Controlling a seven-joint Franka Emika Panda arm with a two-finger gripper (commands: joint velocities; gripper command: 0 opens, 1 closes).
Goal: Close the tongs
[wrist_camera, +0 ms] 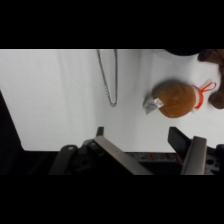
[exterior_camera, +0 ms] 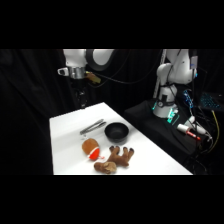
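The slim silvery tongs (exterior_camera: pixel 92 127) lie on the white table (exterior_camera: pixel 65 150) just left of the black bowl (exterior_camera: pixel 116 131). In the wrist view the tongs (wrist_camera: pixel 109 75) run up from their joined end, the two arms a little apart toward the top edge. My gripper (exterior_camera: pixel 82 102) hangs above the table's far edge, behind the tongs and well apart from them. Seen from the wrist, the gripper (wrist_camera: pixel 140 137) is open, nothing between its fingers (wrist_camera: pixel 181 141).
A round brown plush with an orange ribbon (exterior_camera: pixel 91 147) (wrist_camera: pixel 174 98) lies in front of the tongs. A brown plush animal (exterior_camera: pixel 115 159) lies near the table's front edge. The arm's base (exterior_camera: pixel 167 95) and cables stand at the right.
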